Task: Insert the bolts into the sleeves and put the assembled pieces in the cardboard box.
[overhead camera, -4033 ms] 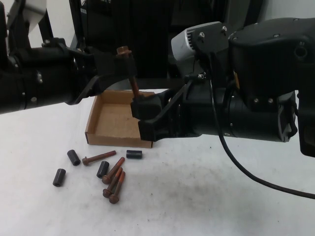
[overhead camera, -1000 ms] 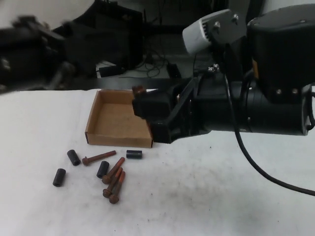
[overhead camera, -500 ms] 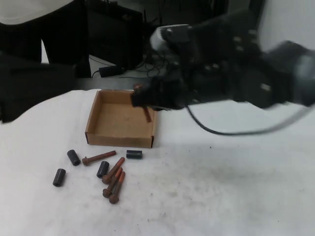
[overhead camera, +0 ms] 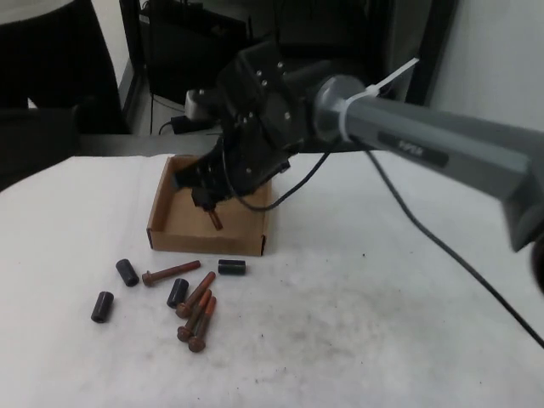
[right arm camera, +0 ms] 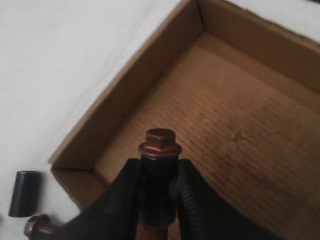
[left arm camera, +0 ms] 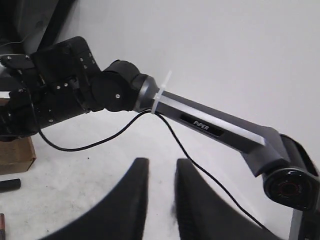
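Observation:
My right gripper (overhead camera: 208,197) (right arm camera: 160,172) is shut on a black sleeve (right arm camera: 159,192) with a rusty bolt (right arm camera: 160,142) pushed through it. It holds the piece nearly upright just above the floor of the cardboard box (overhead camera: 204,242) (right arm camera: 125,95). The bolt's tip (overhead camera: 215,219) points down into the box. My left gripper (left arm camera: 162,165) hangs above the white table off to the side, open by a narrow gap with nothing between its fingers. From there the right arm (left arm camera: 210,122) shows reaching to the box corner (left arm camera: 15,155).
Loose on the table in front of the box lie several black sleeves (overhead camera: 127,272) (overhead camera: 231,266) (right arm camera: 25,194) and several rusty bolts (overhead camera: 170,273) (overhead camera: 195,294). A cable (overhead camera: 425,246) trails from the right arm. The table's right half is bare.
The right arm has swung out over the box and lowered the bolt-and-sleeve piece into it. The left arm has drawn back to the left, away from the bolt.

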